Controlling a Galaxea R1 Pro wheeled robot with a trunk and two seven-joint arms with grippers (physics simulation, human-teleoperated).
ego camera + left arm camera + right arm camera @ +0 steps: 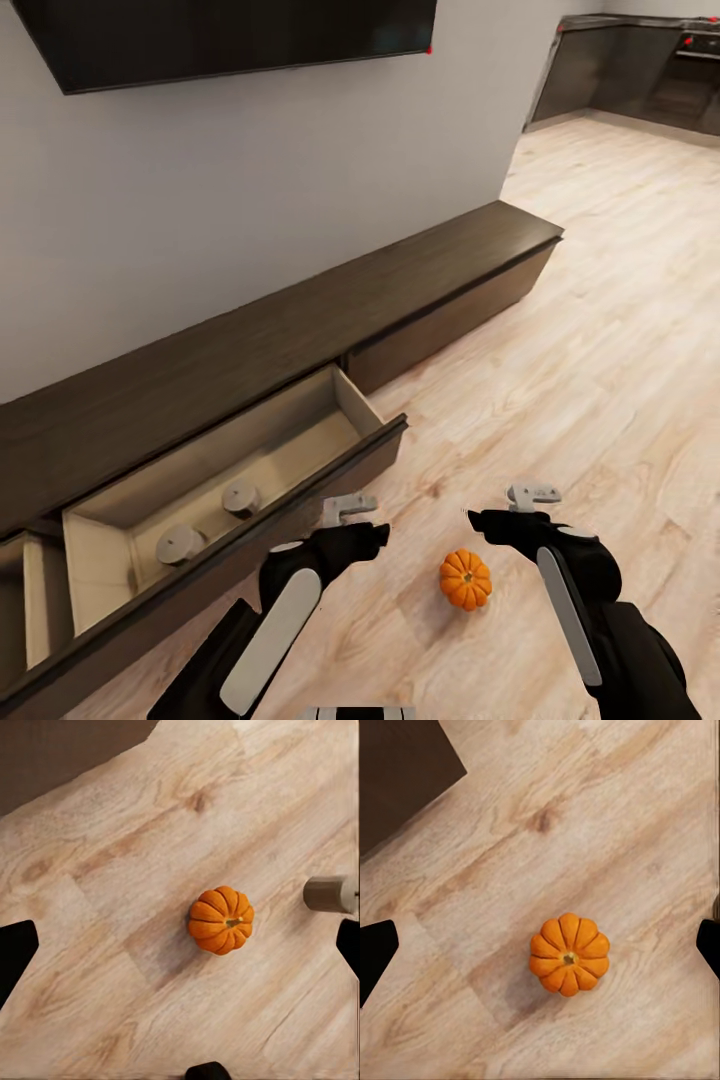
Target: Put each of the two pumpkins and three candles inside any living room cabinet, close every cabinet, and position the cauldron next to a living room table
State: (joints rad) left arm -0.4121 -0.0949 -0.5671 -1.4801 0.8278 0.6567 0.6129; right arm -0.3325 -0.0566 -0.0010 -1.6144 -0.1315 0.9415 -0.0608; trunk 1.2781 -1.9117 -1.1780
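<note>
Both pincers hang above the floor (600, 330), empty. The left pincer (349, 510) and right pincer (533, 495) touch nothing; how wide each gapes I cannot tell. A pumpkin (465, 579) sits on the floor between and below them. Two candles (241, 496) lie in the cabinet's (300, 320) open drawer (215, 480), left of the left pincer.

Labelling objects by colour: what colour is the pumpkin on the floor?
Bright orange, brownish stem; the pumpkin shows best in the right wrist view.

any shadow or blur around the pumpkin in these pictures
Head view: sharp, evenly lit; the pumpkin casts almost no shadow on the floor. Left wrist view: a soft darker patch beside the pumpkin. Right wrist view: a similar faint patch beside it, edges crisp, no glare.
</note>
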